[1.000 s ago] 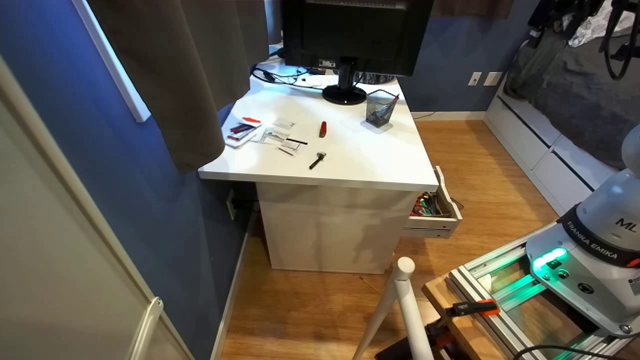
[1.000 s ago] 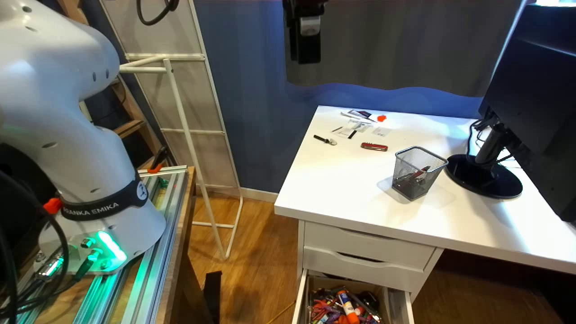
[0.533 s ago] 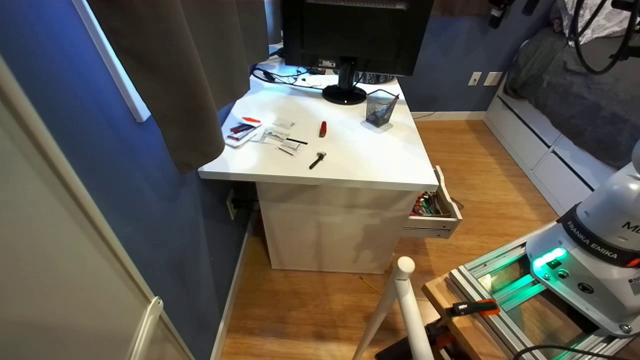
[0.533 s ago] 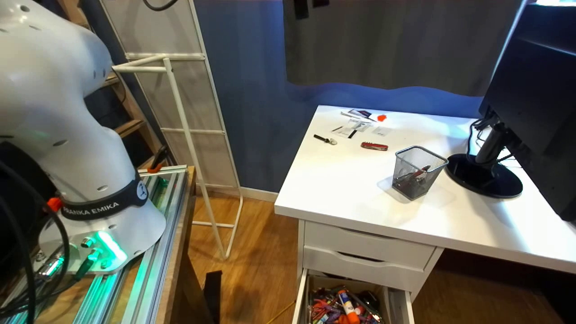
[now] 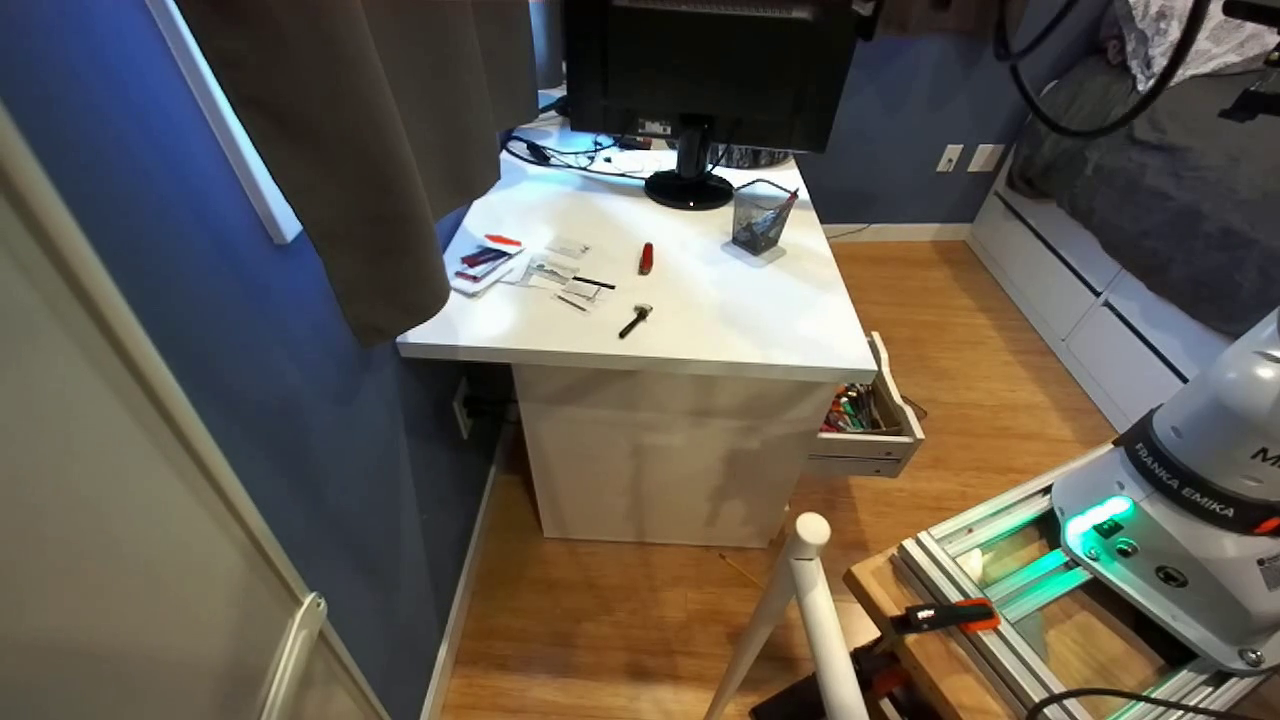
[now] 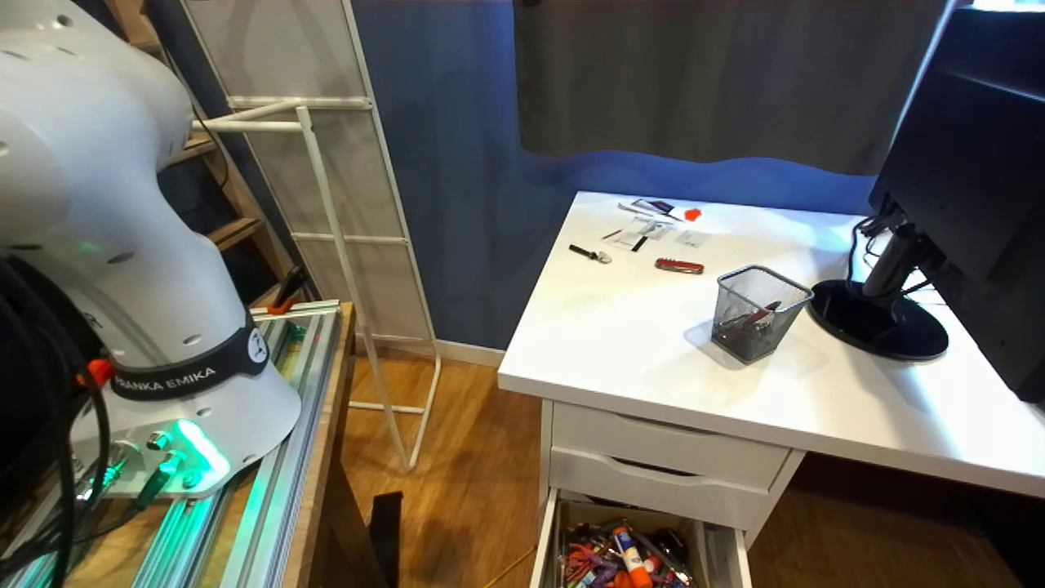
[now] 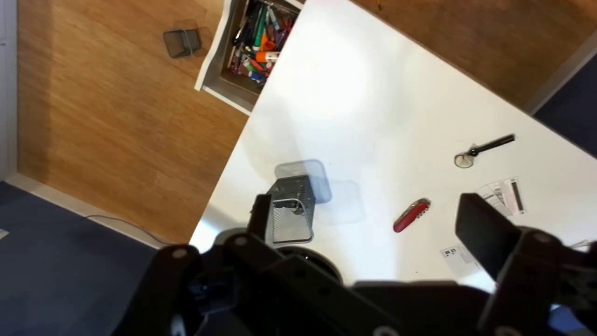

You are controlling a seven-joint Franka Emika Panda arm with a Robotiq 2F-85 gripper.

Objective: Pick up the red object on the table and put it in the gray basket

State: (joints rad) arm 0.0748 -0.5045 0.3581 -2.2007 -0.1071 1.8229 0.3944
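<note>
The red object is a red pocket knife [image 5: 646, 258] lying on the white desk; it also shows in an exterior view [image 6: 679, 266] and in the wrist view [image 7: 411, 215]. The gray basket is a dark gray wire-mesh pen holder [image 6: 747, 327] standing upright with a few pens inside; it also shows in an exterior view [image 5: 758, 218] and in the wrist view [image 7: 303, 186], partly behind a finger. My gripper [image 7: 366, 205] is open and empty, high above the desk. The knife shows between its fingers. The gripper is almost wholly out of both exterior views.
A black monitor [image 5: 710, 75] on a round base [image 6: 878, 322] stands beside the pen holder. Papers and cards [image 5: 560, 270] and a black-handled tool [image 6: 589, 254] lie near the knife. An open drawer [image 6: 629, 555] full of markers juts out below the desk. A curtain [image 6: 694, 82] hangs behind.
My gripper has moved up and almost out of an exterior view, and leftward toward the monitor in an exterior view. The arm and its cable have shifted with it. Knife and pen holder stay put.
</note>
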